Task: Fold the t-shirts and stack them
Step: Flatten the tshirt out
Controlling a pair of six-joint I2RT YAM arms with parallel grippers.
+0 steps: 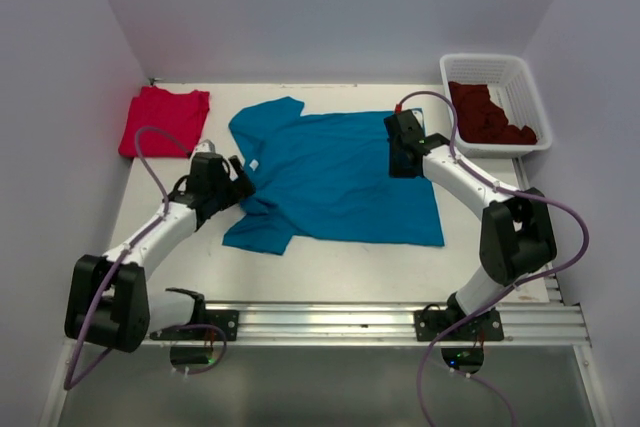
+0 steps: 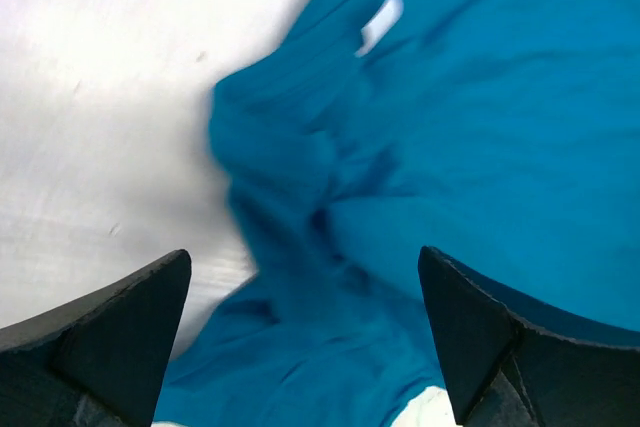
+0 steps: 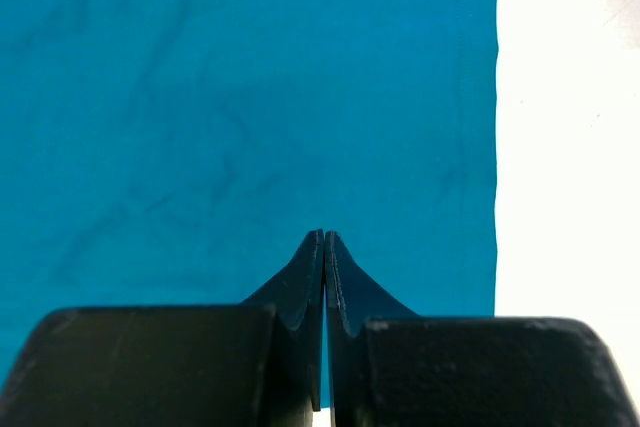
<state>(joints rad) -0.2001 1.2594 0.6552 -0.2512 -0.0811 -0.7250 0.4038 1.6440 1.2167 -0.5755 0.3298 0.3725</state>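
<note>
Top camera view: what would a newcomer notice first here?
A large teal blue cloth t-shirt lies spread out mid-table. A folded bright red t-shirt sits at the far left corner. A white plastic lattice basket holding dark maroon shirts stands far right.

Teal shirt [image 1: 340,177]: soft matt cloth, lightly creased, with a white label [image 2: 380,22]. Red shirt [image 1: 163,119] and maroon shirts [image 1: 490,117]: matt cloth. Basket [image 1: 528,97]: white plastic lattice. Table [image 1: 330,262]: smooth, pale, faintly sheened. Rail [image 1: 350,322]: ribbed bare metal. Fingers [image 2: 100,347]: matt black.
</note>
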